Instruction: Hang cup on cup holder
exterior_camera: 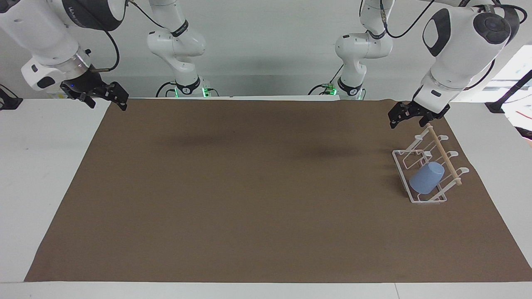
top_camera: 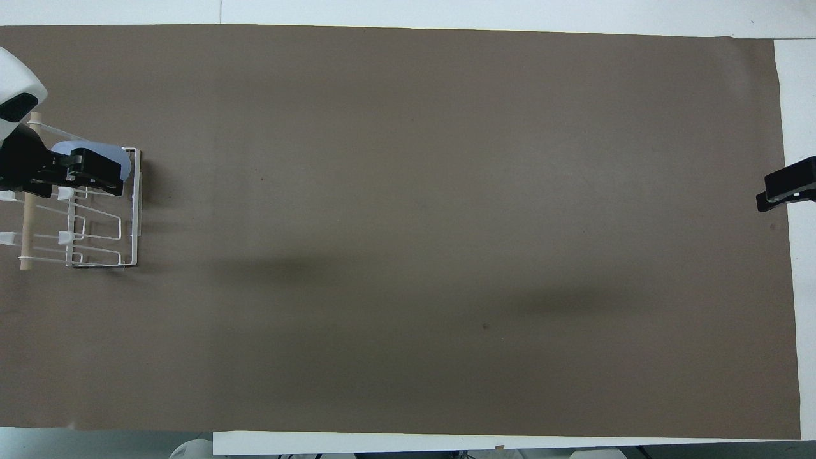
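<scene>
The light blue cup hangs tilted on a prong of the white wire cup holder, at the left arm's end of the table. A wooden dowel runs across the holder's top. My left gripper is open and empty in the air, over the holder's end nearer to the robots, apart from the cup. In the overhead view the left gripper covers part of the cup and of the holder. My right gripper is open and empty and waits over the mat's edge at the right arm's end.
A large brown mat covers most of the white table. Nothing else stands on it.
</scene>
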